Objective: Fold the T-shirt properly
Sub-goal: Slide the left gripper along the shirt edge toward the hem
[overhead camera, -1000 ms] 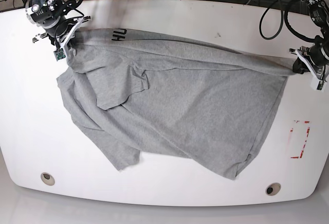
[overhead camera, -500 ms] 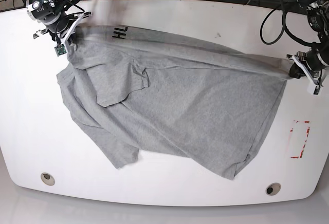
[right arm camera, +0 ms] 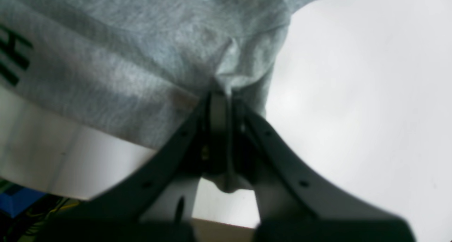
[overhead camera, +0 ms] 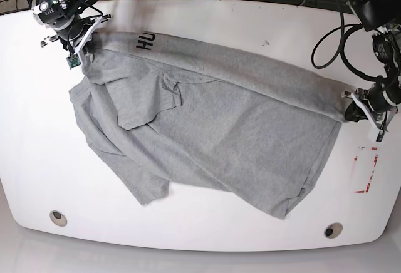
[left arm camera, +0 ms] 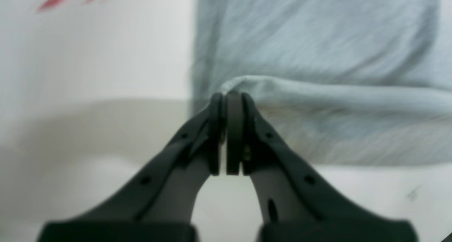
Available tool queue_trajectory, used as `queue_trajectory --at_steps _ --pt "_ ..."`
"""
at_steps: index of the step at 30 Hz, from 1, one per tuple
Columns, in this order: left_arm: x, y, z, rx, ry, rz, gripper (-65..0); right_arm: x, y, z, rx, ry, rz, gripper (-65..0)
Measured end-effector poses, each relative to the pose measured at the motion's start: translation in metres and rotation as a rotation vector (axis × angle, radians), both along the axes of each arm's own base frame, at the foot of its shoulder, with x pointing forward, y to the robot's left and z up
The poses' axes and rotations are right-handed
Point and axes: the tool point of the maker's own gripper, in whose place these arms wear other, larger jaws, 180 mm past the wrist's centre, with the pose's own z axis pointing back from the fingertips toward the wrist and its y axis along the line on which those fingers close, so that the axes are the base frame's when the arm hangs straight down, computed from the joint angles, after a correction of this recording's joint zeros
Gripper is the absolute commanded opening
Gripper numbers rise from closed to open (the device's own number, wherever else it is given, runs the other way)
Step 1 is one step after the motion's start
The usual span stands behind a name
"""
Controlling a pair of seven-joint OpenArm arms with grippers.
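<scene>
You are looking down on a white table (overhead camera: 207, 16) with rounded corners, two round grommets set near its front edge and a red-marked label (overhead camera: 366, 169) off the shirt's lower hem corner. Behind the table's far edge, black cables lie across a carpeted floor.

The T-shirt (overhead camera: 219, 129) lies spread over the middle of the table, heather grey, with one long folded edge stretched taut between the two arms. Black lettering (overhead camera: 145, 41) shows on that edge, close to the right gripper.

The right gripper (overhead camera: 80, 46) pinches the shirt's corner at the far end of the lettering, its jaws pressed together on a bunch of fabric. The left gripper (overhead camera: 352, 107) clamps the opposite corner, jaws closed on a rolled hem.

Only part of the lettering is readable; the rest turns under the fold. A sleeve is tucked among the creases near the lettering, its outline unclear. The left wrist view is blurred, and the arms' upper links run out of the base view.
</scene>
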Motion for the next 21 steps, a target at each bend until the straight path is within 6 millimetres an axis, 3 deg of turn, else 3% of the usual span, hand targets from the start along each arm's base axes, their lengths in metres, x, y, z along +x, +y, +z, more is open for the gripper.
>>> queue_trajectory --at_steps 7,21 --pt "0.014 0.008 -0.011 0.044 0.061 0.012 -65.0 -0.003 0.000 -0.004 0.007 0.013 -0.005 -65.0" --pt "0.031 0.009 -0.022 -0.040 0.048 0.049 -65.0 -0.002 -0.001 -0.004 0.007 0.013 -0.005 -65.0"
